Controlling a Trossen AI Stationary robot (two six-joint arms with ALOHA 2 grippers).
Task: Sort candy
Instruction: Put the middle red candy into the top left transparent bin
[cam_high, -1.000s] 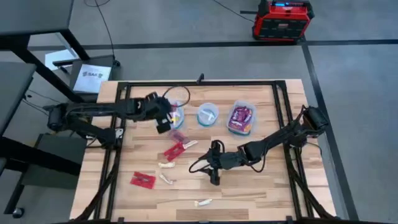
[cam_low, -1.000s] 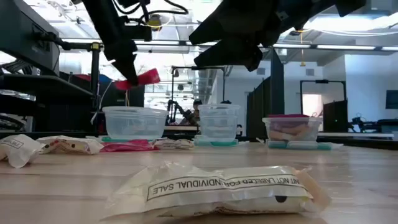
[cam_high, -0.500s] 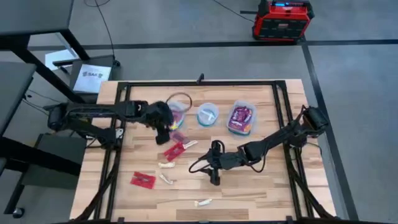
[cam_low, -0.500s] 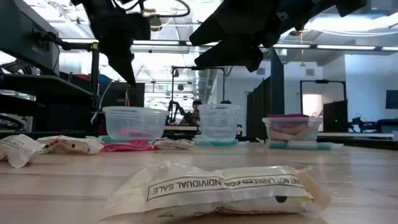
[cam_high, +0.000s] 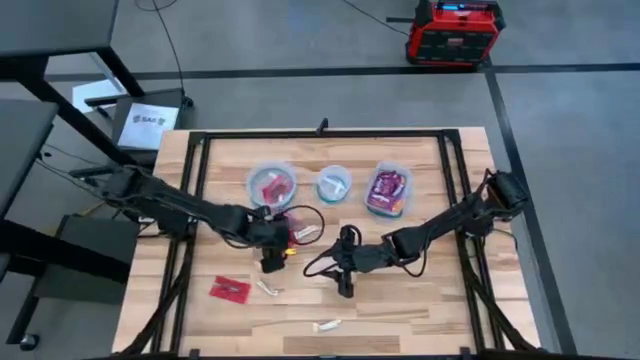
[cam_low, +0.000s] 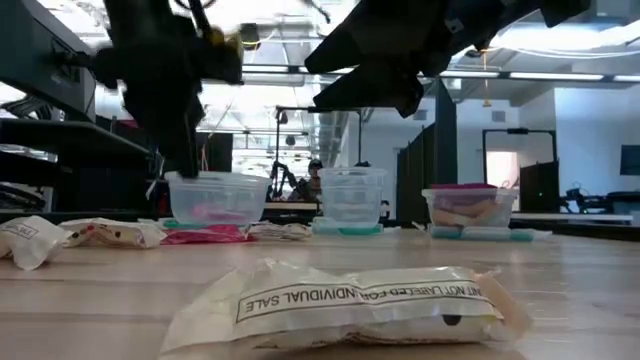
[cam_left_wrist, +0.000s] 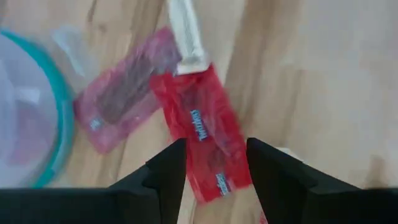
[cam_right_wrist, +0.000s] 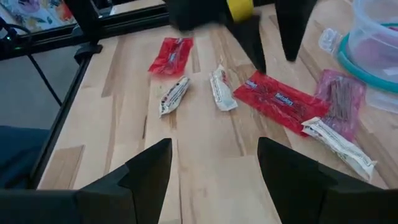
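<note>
Your left gripper (cam_left_wrist: 211, 171) was spread wide and empty, poised directly over the red packet (cam_left_wrist: 202, 137) so its fingers could straddle it. A cream stick (cam_left_wrist: 185, 34) and a pink packet (cam_left_wrist: 121, 99) lay touching it, beside the round container (cam_high: 271, 185). Your right gripper (cam_right_wrist: 214, 180) waited released nearby.

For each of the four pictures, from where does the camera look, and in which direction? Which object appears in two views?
High view: above the table, looking straight down; both arms show, left gripper and right gripper.
Low view: at table-top height, looking level across at three containers; arms hang from above.
Left wrist view: on the left arm, looking down past its open fingers at the red packet.
Right wrist view: on the right arm, looking across scattered candy.
Shared: both wrist views show that red packet.
</note>
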